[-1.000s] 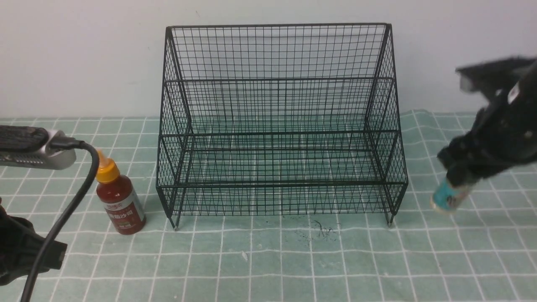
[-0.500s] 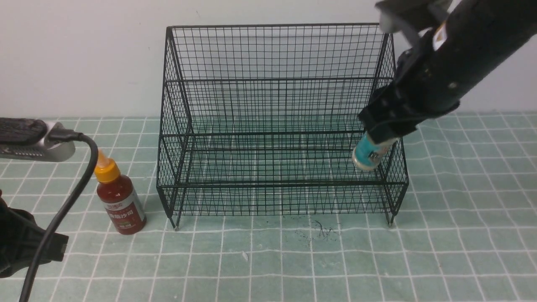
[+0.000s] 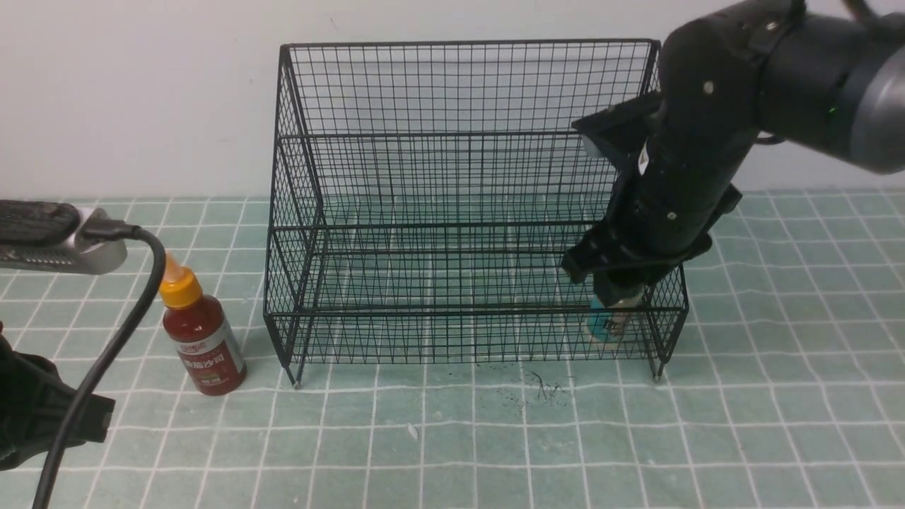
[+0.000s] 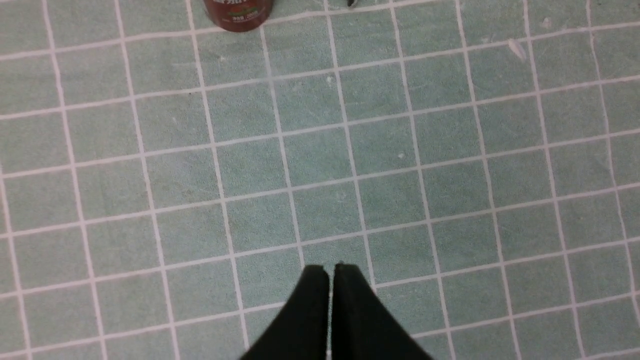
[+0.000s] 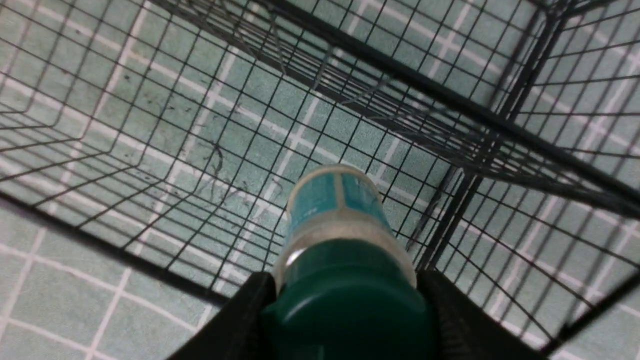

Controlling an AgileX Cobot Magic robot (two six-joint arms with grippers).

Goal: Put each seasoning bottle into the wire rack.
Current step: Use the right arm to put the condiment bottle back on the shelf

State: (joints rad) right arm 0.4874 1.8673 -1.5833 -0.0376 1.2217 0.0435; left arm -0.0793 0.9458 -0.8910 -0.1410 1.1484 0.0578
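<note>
Sauce bottle [image 3: 203,346] bears a red-white label, shaker jar [image 5: 335,200] a teal one.

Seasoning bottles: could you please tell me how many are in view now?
2. The red bottle stands on the mat, left of the rack and outside it. The green-capped jar is held by the right hand inside the rack's front tier, at its right end.

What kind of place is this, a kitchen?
Likely a robot test bench, not a kitchen: a green gridded mat before a bare white wall, with a wire rack, a sauce bottle and a shaker jar held by the right gripper.
</note>
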